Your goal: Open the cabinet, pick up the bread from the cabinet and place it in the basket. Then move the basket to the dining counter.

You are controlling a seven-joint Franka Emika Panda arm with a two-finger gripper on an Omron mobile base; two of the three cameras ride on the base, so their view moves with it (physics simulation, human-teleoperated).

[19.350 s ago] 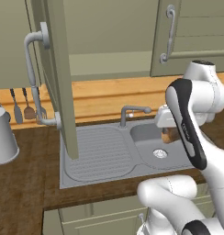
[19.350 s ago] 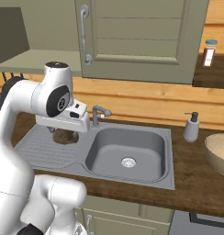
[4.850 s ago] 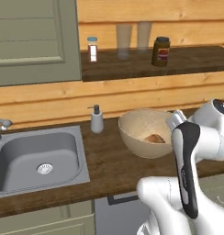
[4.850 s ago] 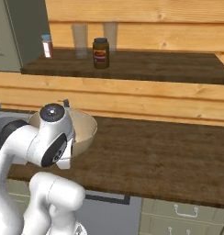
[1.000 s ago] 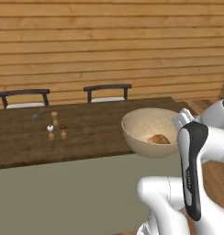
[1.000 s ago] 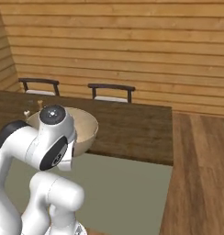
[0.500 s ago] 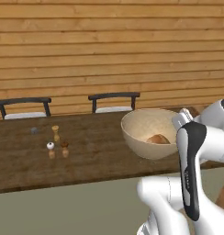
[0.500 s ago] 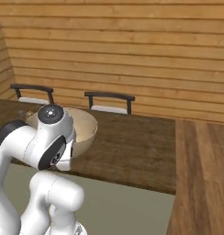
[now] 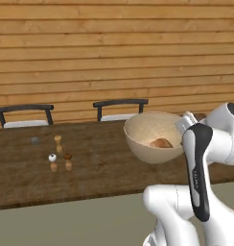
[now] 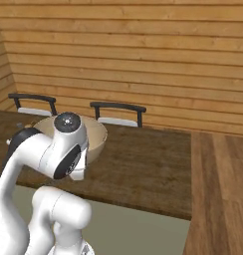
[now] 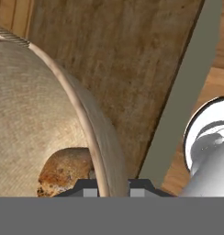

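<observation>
The round tan basket hangs over the right part of the dark wooden dining counter. My gripper is shut on its right rim. The golden-brown bread lies inside at the bottom. In the hand view the rim runs between my fingertips, gripper pinching it, with the bread just inside and the counter top behind. In the right base view my arm hides most of the basket, which is above the counter. The cabinet is out of view.
Two black-framed chairs stand behind the counter against a wooden plank wall. Tiny shakers stand on the counter to the left of the basket. Wooden floor lies past the counter's right end.
The whole picture has shifted slightly: the base has moved, so the counter, chairs and shakers sit a little nearer. The basket with the bread stays in my shut gripper.
</observation>
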